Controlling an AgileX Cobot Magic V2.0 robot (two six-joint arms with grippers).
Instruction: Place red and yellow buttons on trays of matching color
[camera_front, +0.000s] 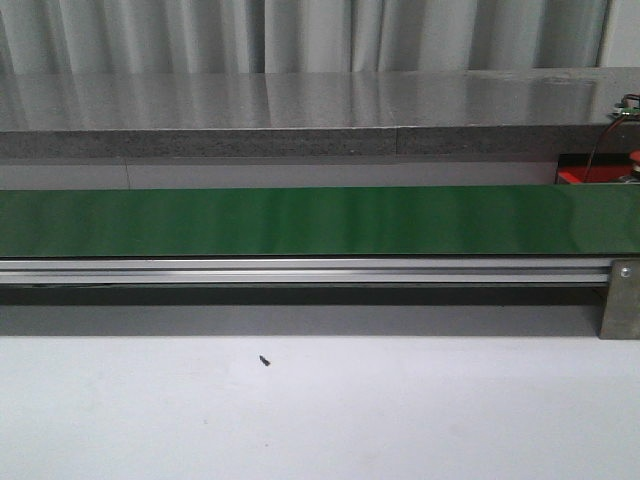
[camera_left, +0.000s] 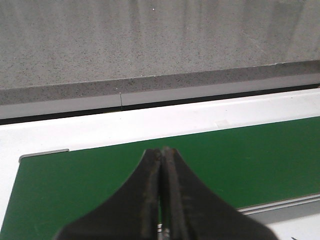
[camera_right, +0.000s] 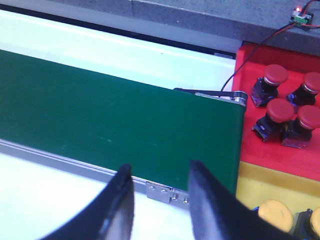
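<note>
Broadly, a pale white desk (camera_front: 320, 420) fills the near part of the front view, and across it runs a long green conveyor belt (camera_front: 320, 220) on a silver aluminium rail (camera_front: 300, 270), with a grey speckled stone ledge (camera_front: 300, 110) behind and curtains beyond that. Neither arm shows in the front view. At the belt's right end, just past the roller, the right wrist view shows a red tray (camera_right: 280, 100) touching a yellow tray (camera_right: 265, 187) on its nearer side. Four red buttons (camera_right: 282, 112) sit clustered together in the red tray, their mushroom caps tilted at different angles on dark bodies. Two yellow buttons (camera_right: 274, 214) lie in the yellow tray, partly cut off by the picture's edge, so their exact pose cannot be told. A thin red and black wire (camera_right: 260, 45) runs from the belt end up to a small green board with a lit red lamp on the ledge. The right pincer (camera_right: 160, 182) hangs over the belt's near rail by a metal bracket (camera_right: 165, 192), its two dark fingers spread apart with nothing between them. The left pincer (camera_left: 162, 152) hangs over the belt's other end, fingers pressed together and empty. A tiny dark speck (camera_front: 264, 361) lies on the desk.
</note>
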